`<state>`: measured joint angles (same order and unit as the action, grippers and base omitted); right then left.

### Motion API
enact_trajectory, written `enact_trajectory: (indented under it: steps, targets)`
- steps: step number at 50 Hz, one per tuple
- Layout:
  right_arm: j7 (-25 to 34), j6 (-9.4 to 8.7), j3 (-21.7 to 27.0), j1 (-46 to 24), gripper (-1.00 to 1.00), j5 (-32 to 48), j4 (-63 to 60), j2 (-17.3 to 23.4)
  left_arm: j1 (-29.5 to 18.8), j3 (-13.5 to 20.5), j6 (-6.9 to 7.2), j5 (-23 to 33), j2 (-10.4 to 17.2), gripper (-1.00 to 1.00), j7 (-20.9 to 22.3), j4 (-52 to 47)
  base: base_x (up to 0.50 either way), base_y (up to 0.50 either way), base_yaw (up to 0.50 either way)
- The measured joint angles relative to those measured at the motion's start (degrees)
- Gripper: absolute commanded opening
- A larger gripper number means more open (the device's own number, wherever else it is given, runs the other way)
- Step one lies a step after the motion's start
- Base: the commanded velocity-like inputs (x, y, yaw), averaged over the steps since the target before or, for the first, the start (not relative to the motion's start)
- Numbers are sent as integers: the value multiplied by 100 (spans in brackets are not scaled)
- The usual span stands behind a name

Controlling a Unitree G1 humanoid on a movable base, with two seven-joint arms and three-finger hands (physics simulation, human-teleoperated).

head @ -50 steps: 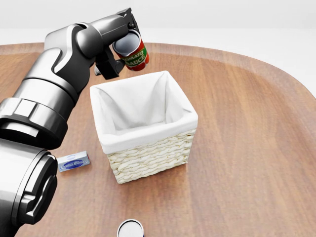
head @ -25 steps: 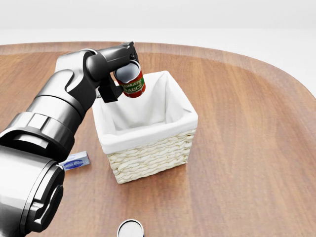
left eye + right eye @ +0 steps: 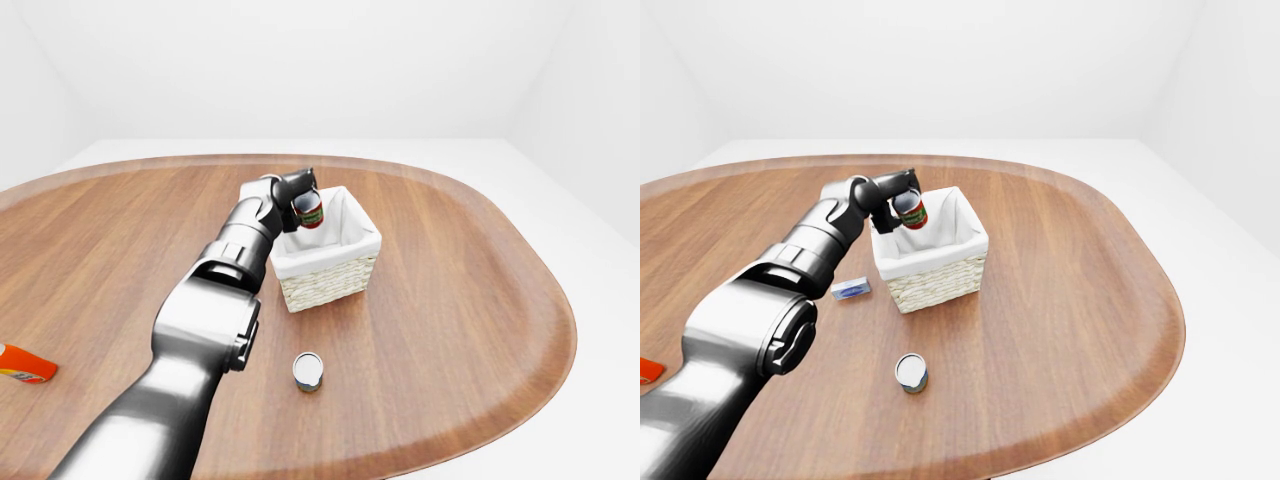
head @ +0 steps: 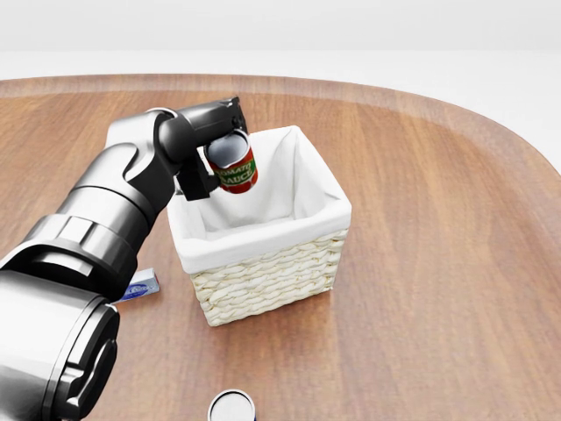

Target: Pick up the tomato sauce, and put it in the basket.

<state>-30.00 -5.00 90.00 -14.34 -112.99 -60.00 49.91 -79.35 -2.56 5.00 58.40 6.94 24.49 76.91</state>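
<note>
Presently: left hand (image 4: 210, 149) clamped round tomato sauce (image 4: 234, 165), can tilted over the basket (image 4: 263, 254) opening, seemingly poised for release; spare tin (image 3: 910, 372) and small packet (image 3: 851, 289) on tabletop (image 4: 438, 263).

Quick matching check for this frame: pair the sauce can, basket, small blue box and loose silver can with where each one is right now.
Things:
1. tomato sauce can
2. basket
3. small blue box
4. silver can

Places:
A. lying flat on the table, left of the basket
B. held in the left hand over the basket's opening
C. standing on the table below the basket in the right-eye view
D. sitting on the table, lined with white cloth

Pairs: 1-B, 2-D, 3-A, 4-C
</note>
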Motion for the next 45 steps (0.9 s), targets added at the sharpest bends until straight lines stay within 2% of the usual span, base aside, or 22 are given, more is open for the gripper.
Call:
enact_trajectory:
  steps: [1,45]
  targets:
    - [0,0,0,7,100,0,0,6,-7,9,0,-15,1,100,-11,-4,0,0,0]
    - [0,0,0,74,100,4,0,-4,-45,76,0,-171,31,100,-82,-39,0,0,0]
